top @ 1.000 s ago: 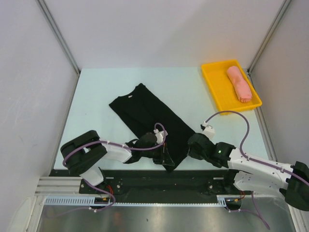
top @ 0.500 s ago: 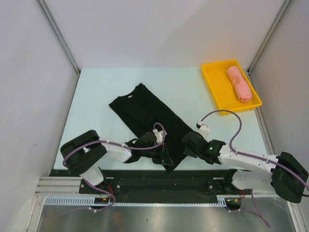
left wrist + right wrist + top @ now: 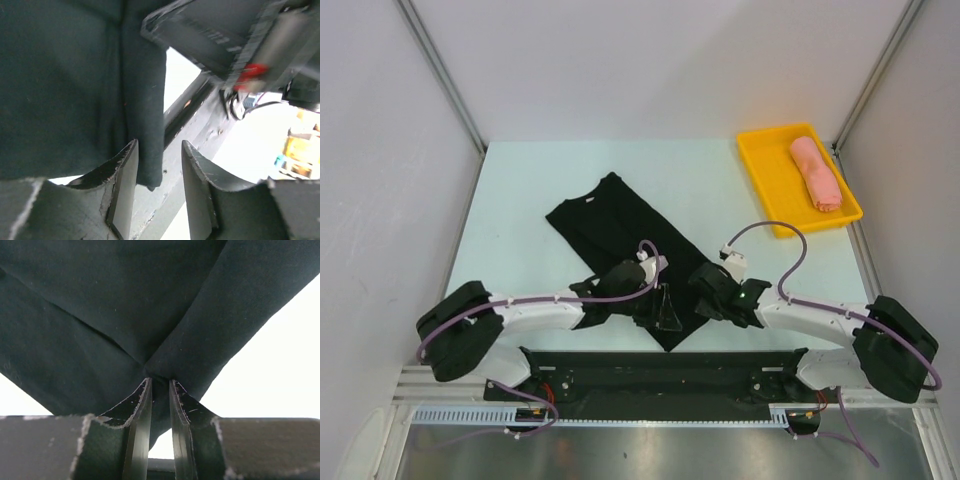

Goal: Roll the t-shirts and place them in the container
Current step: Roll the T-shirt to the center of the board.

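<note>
We are working the black t-shirt, which is lying as a folded strip slanting from the middle of the tabletop to its near edge. Our right fingers are pinching a pucker of cloth at that near hem. Our left fingers, just beside, are standing spread, the folded edge loose between them. The strip's long axis is running away from both, far-left. The pink cloth roll is sitting in the yellow tray.
</note>
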`<move>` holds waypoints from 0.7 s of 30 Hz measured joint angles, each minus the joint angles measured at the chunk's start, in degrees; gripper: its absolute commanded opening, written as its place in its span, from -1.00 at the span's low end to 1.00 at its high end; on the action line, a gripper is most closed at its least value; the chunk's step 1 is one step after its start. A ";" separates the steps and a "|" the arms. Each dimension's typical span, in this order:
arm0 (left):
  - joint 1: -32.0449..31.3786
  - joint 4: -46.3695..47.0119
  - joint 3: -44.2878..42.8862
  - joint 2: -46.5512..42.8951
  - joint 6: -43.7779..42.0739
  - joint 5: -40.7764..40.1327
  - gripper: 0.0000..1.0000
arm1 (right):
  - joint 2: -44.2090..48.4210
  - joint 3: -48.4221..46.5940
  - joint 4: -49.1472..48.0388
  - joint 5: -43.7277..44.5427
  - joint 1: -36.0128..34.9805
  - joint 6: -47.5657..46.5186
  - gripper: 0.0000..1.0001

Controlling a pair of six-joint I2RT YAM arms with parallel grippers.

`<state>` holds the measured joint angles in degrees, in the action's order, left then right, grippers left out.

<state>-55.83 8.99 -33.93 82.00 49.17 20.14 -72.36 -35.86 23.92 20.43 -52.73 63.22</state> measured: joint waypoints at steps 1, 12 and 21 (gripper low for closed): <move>0.00 -1.42 -0.87 -0.83 -0.79 -0.76 -0.08 | -0.61 -0.39 0.00 -0.13 0.31 -0.07 -0.49; -0.70 -14.25 -8.79 -1.99 -9.05 -9.77 -0.17 | -5.77 -3.85 0.15 -2.10 2.14 -0.50 -0.39; -5.29 -16.35 -10.73 5.33 -10.36 -15.63 -0.49 | -6.10 -4.15 0.46 -3.43 3.34 -0.48 -0.39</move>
<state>-61.12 -7.35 -44.66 87.33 38.81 4.51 -78.46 -40.01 24.38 16.99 -49.39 62.74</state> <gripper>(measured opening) 0.321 0.306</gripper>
